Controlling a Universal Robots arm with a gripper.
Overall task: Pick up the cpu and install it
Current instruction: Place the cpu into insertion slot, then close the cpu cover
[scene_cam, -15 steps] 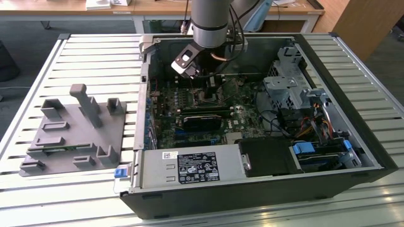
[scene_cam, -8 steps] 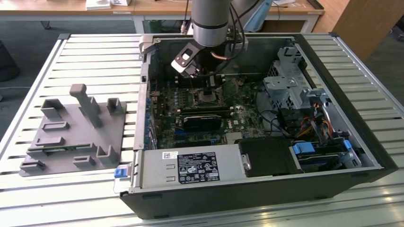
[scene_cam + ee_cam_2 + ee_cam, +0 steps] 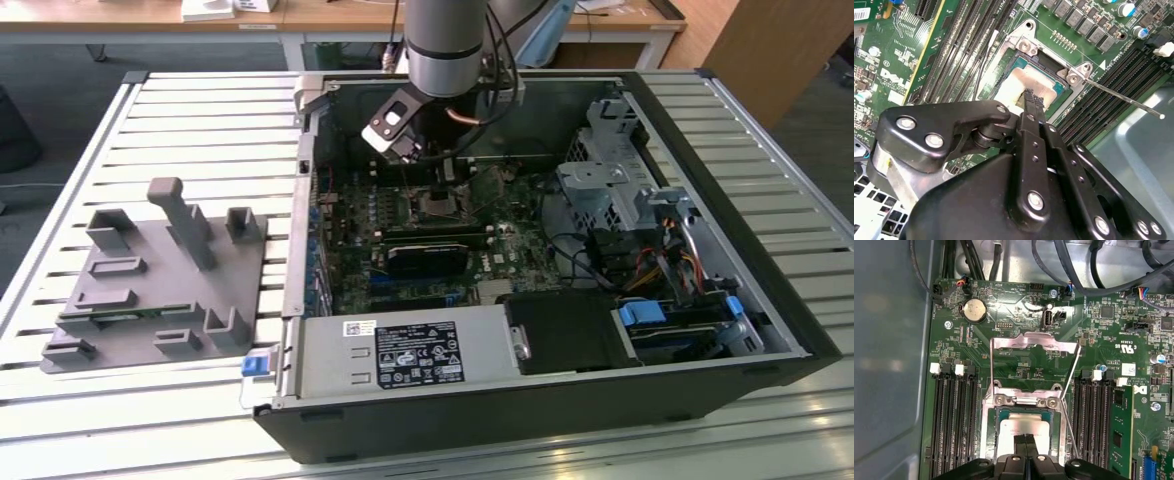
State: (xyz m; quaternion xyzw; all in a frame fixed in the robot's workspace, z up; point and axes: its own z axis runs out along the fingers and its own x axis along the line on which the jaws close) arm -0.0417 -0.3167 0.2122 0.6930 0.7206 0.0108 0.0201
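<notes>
The cpu (image 3: 1023, 426), a silvery square chip with a thin green rim, lies flat in the open motherboard socket (image 3: 988, 435); the second wrist view shows the cpu (image 3: 1015, 82) too. My gripper (image 3: 1025, 440) hangs straight over it, its two thin black fingers pressed together with nothing between them, tips at or just above the chip's top. In the second wrist view the gripper (image 3: 1032, 98) points down onto the chip. The socket's metal load plate (image 3: 1026, 342) is flipped open and the thin lever (image 3: 1068, 390) stands raised. In the exterior view the gripper (image 3: 445, 178) is inside the computer case (image 3: 787, 330).
A green memory stick (image 3: 1120, 430) sits in a slot beside the socket, and a coin battery (image 3: 975, 310) lies further along the board. Cables (image 3: 587, 250), a drive cage (image 3: 607, 190) and case walls close in. On the exterior view's left stands a grey fixture plate (image 3: 147, 290).
</notes>
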